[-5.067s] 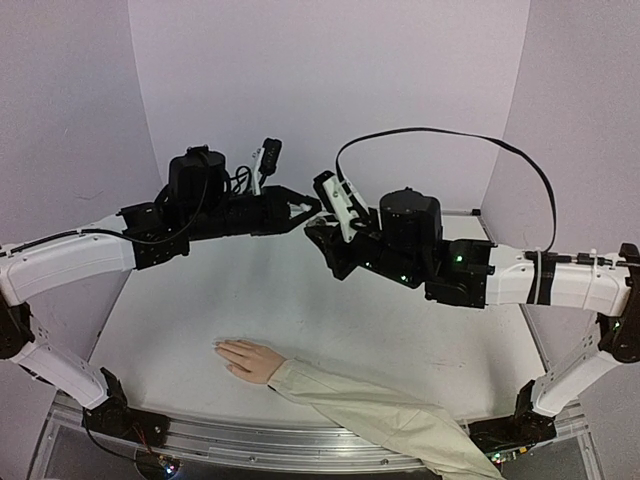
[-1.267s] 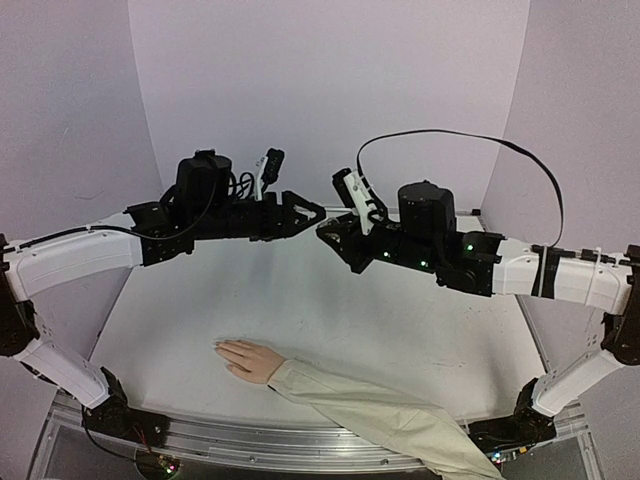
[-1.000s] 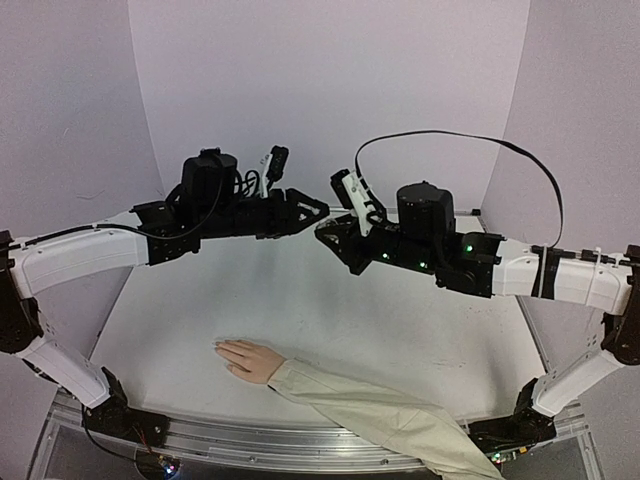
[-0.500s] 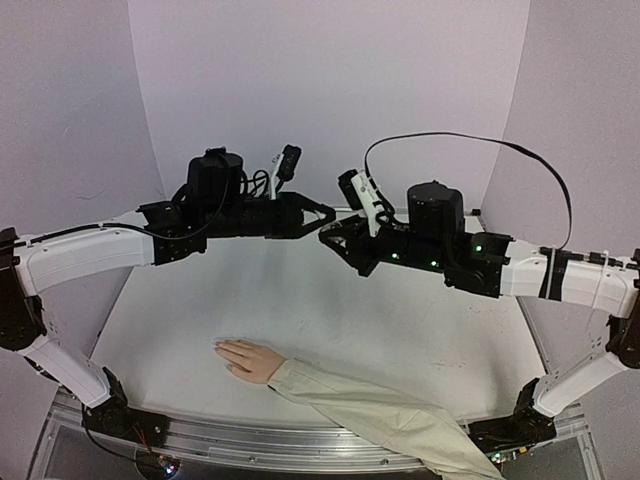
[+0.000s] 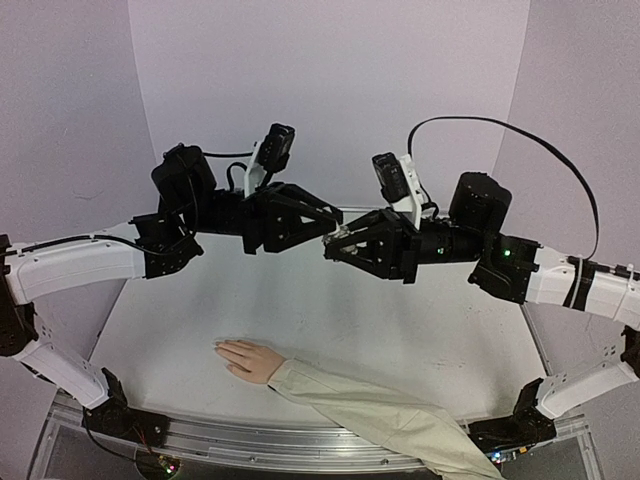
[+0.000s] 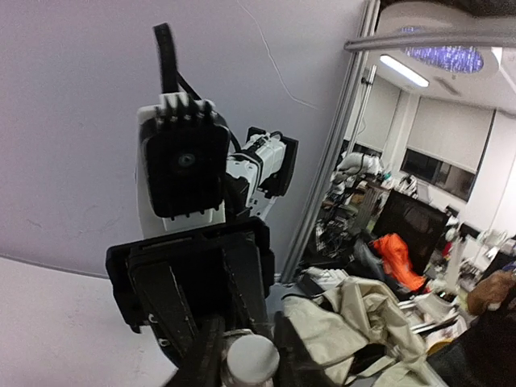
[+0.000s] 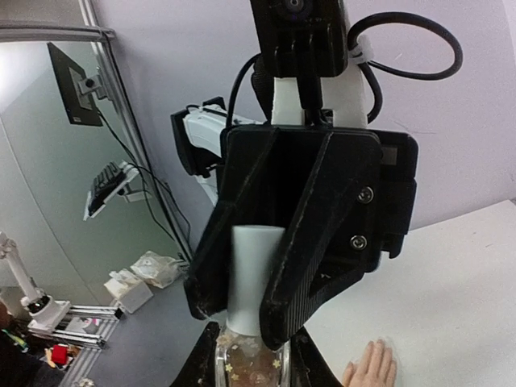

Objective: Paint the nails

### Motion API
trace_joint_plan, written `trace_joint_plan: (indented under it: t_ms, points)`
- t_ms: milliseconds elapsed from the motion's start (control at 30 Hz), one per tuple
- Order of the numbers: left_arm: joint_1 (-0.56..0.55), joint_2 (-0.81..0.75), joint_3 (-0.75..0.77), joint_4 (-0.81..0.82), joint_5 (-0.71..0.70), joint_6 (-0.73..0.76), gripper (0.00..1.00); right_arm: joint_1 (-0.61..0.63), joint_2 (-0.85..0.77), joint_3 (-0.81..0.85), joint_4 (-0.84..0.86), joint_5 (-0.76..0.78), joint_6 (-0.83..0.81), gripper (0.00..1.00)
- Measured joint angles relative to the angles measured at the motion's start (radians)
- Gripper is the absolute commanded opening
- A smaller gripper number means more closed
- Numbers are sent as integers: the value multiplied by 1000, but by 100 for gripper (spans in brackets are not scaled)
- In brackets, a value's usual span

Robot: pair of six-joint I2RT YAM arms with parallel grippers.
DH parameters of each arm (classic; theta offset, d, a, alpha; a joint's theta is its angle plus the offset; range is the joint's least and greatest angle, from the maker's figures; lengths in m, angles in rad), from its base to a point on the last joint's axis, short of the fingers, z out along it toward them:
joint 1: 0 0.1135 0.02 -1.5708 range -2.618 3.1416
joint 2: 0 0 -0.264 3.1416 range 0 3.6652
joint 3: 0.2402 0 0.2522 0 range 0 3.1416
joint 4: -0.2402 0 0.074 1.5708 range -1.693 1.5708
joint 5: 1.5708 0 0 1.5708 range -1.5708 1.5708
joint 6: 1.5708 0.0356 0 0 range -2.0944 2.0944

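Left end effector pinching white cap, right end effector clamped on clear bottle, mannequin hand flat on bench

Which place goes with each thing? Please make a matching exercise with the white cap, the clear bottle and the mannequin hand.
Things:
1. white cap
2. clear bottle
3. mannequin hand

Places:
A. lying on the table
B. gripped in the right pincer
C. gripped in the left pincer

Pairs: 1-C, 2-B, 3-A
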Motion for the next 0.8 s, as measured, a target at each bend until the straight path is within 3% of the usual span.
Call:
trace_joint_plan:
  t_ms: [100, 233, 500, 800]
  points:
    - [18, -3, -7, -13, -12, -58, 71, -6, -30, -21, -43, 42, -97, 0]
    - [48, -40, -11, -103, -98, -79, 79, -13, -90, -27, -93, 145, -209, 0]
    - [47, -110, -27, -264, -321, -124, 78, -8, -51, -14, -184, 417, -365, 0]
    - [42, -58, -27, -310, -462, -222, 57, 50, 59, 20, -227, 676, -436, 0]
